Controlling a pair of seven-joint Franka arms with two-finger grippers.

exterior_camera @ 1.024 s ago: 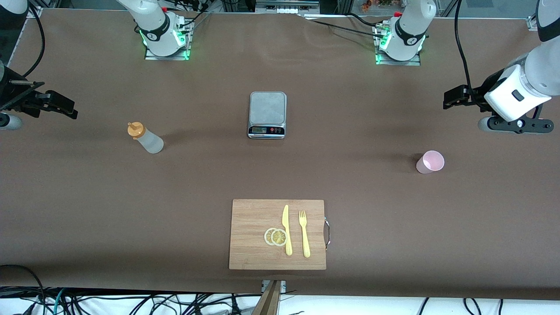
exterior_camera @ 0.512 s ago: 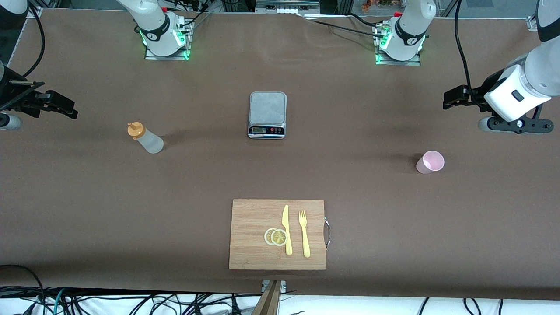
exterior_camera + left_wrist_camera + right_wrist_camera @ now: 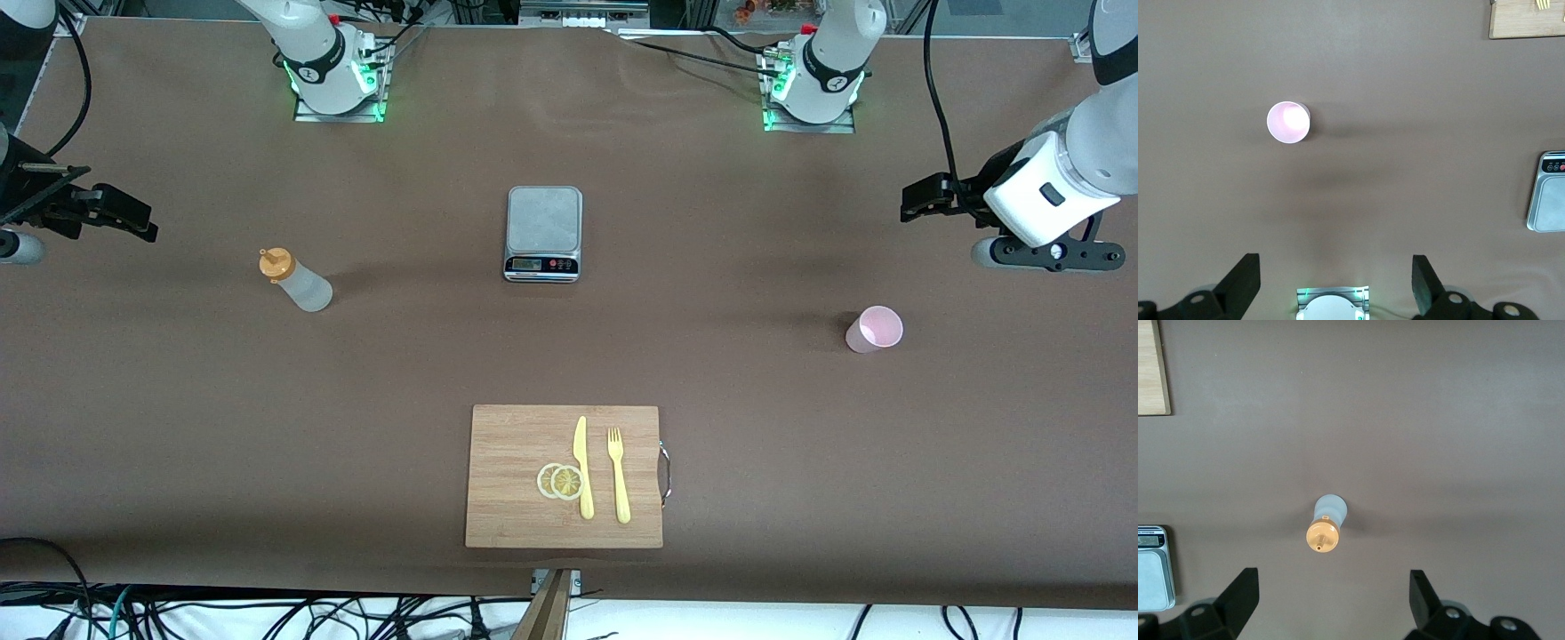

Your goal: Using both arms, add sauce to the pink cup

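The sauce bottle (image 3: 298, 280), whitish with an orange nozzle cap, stands upright on the brown table toward the right arm's end; it also shows in the right wrist view (image 3: 1325, 525). The pink cup (image 3: 874, 329) stands upright and empty toward the left arm's end; it also shows in the left wrist view (image 3: 1288, 122). My right gripper (image 3: 120, 213) is open and empty, high over the table's edge at its end, well apart from the bottle. My left gripper (image 3: 925, 197) is open and empty, high over the table at its end, apart from the cup. Both arms wait.
A grey kitchen scale (image 3: 543, 233) sits mid-table near the bases. A wooden cutting board (image 3: 507, 476) lies nearer the front camera, with two lemon slices (image 3: 559, 481), a yellow knife (image 3: 582, 467) and a yellow fork (image 3: 618, 475) on it.
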